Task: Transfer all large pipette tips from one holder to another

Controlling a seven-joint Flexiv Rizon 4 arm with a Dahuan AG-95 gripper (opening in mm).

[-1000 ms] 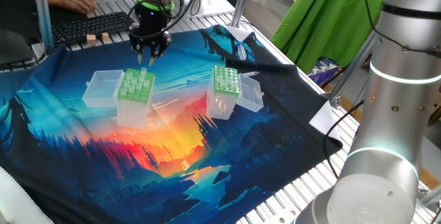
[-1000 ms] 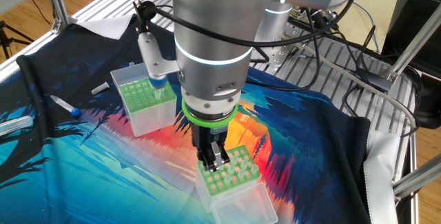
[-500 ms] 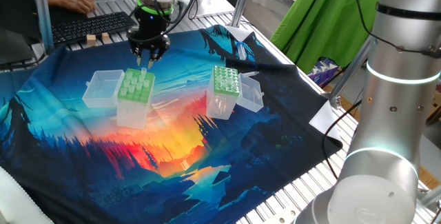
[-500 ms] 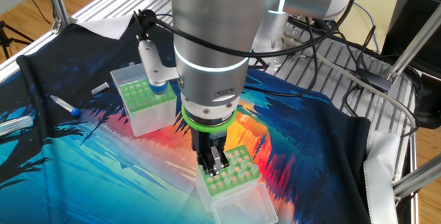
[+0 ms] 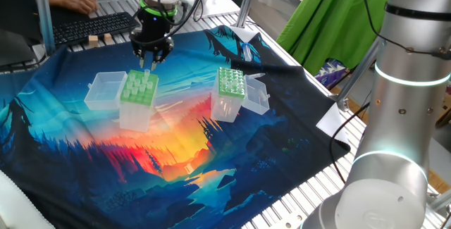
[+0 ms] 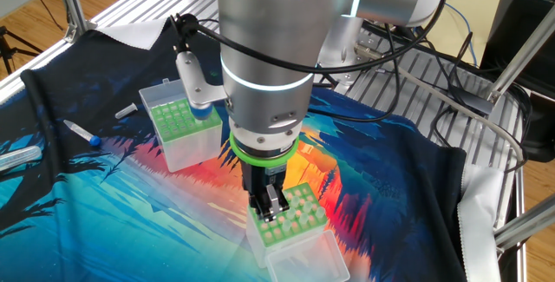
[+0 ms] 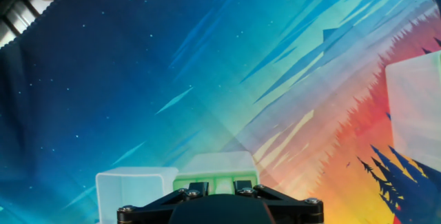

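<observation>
The holder with the light-green, wide-holed top (image 5: 137, 91) (image 6: 295, 221) (image 7: 213, 163) stands left of centre on the printed cloth, its clear lid (image 5: 104, 90) folded open beside it. Several large pipette tips (image 5: 141, 81) stand in it. My gripper (image 5: 150, 61) (image 6: 270, 206) (image 7: 220, 186) hangs just above its far edge. No tip hangs from between the fingers, which are slightly open. The other holder, narrower with a darker-green dotted top (image 5: 230, 84) (image 6: 182, 121), stands apart to the right.
A keyboard (image 5: 91, 26) and small wooden blocks (image 5: 99, 40) lie beyond the cloth's far edge. Small tubes (image 6: 82, 132) lie on the cloth near the dark-green box. The arm's big base (image 5: 394, 116) and a green drape (image 5: 338, 17) fill the right side.
The gripper has come down slightly over the light-green holder, with its fingers at the same spacing. Both boxes stay where they were.
</observation>
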